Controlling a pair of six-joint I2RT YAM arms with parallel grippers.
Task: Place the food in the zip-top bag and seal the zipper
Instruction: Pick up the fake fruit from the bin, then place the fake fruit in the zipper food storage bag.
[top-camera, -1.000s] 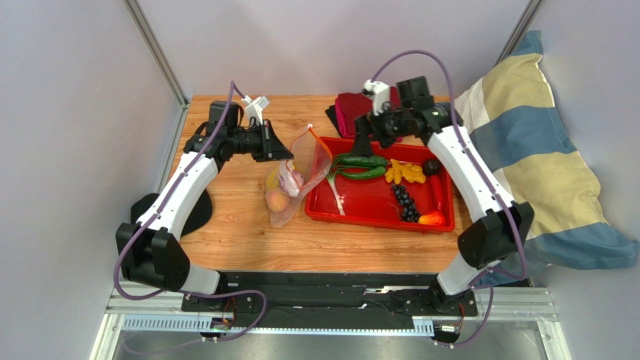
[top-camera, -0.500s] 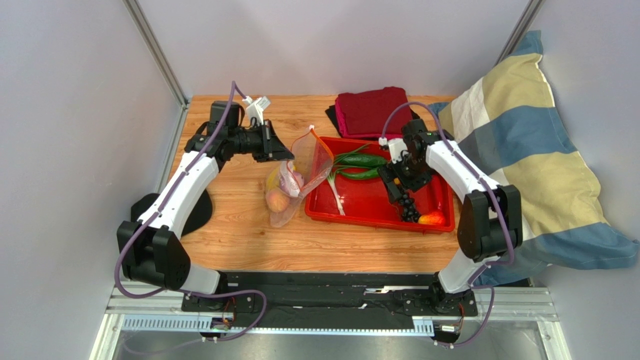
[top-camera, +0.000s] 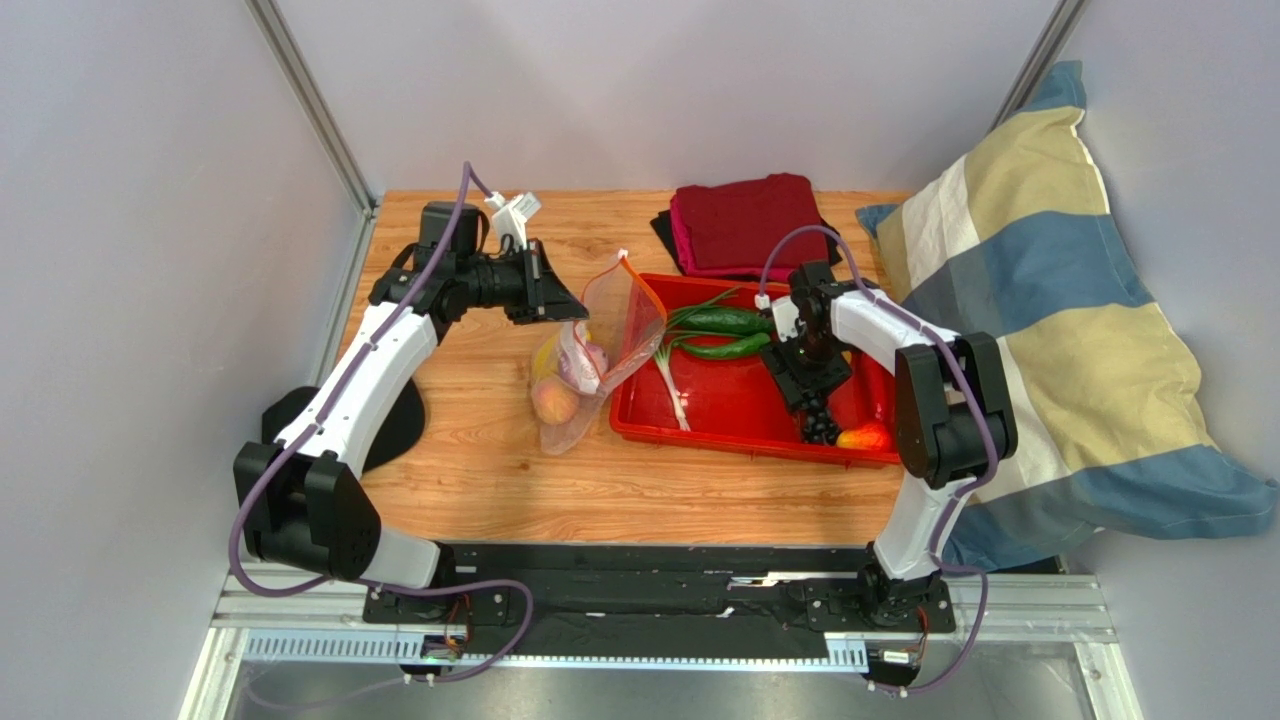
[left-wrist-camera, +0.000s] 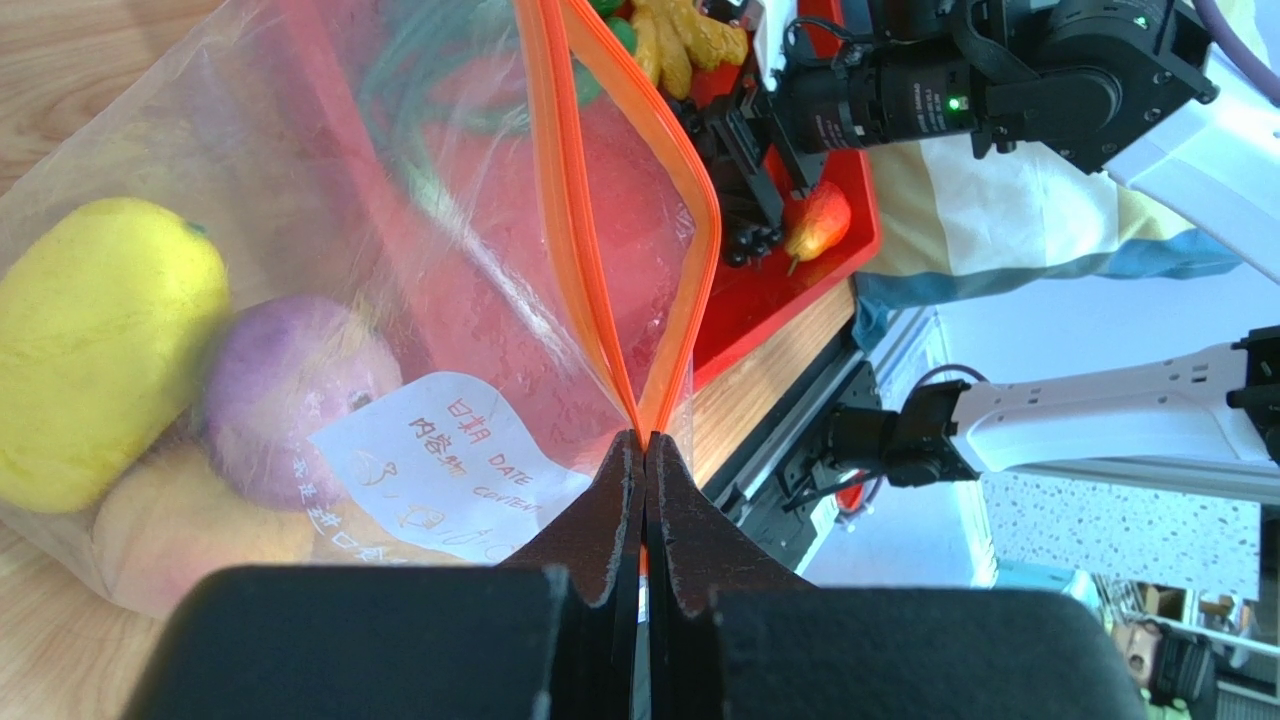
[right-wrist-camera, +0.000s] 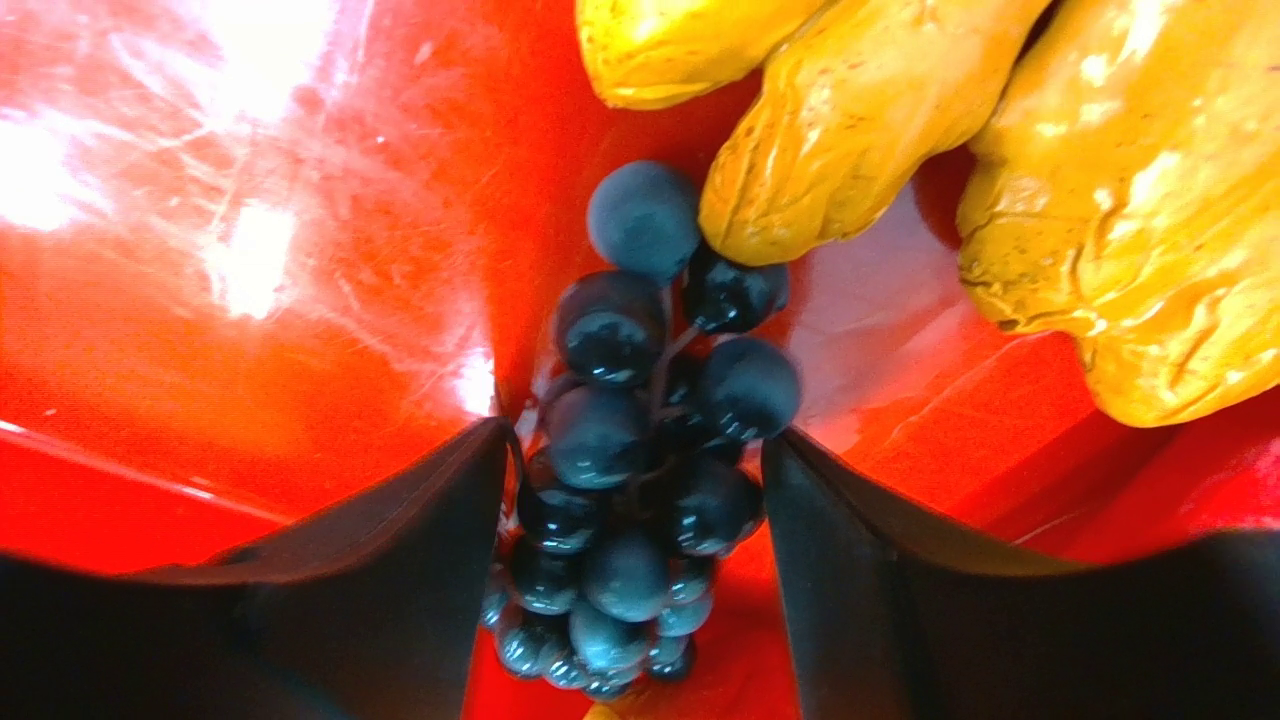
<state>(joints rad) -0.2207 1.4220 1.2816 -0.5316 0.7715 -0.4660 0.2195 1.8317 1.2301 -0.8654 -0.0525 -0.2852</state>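
- One second earlier my right pincer (top-camera: 807, 383) had hung wide behind the red tray (top-camera: 721, 408). It then dropped in and narrowed, jaws still apart on either side of the grape bunch (right-wrist-camera: 631, 495), just beside the knobbly yellow piece (right-wrist-camera: 932, 135).
- My left pincer (left-wrist-camera: 645, 480) stayed clamped on the zipper (left-wrist-camera: 571, 195) at one end, holding the zip-top bag (left-wrist-camera: 376, 225) open on the worktop beside the tray.
- Inside it lay the yellow fruit (left-wrist-camera: 98, 345), purple onion (left-wrist-camera: 293, 383) and peach (left-wrist-camera: 166, 540).
- I judged the grapes would go next, with sealing still far off.
- The bag's white label (left-wrist-camera: 451, 473) read "DATE"; the rest was too blurred.
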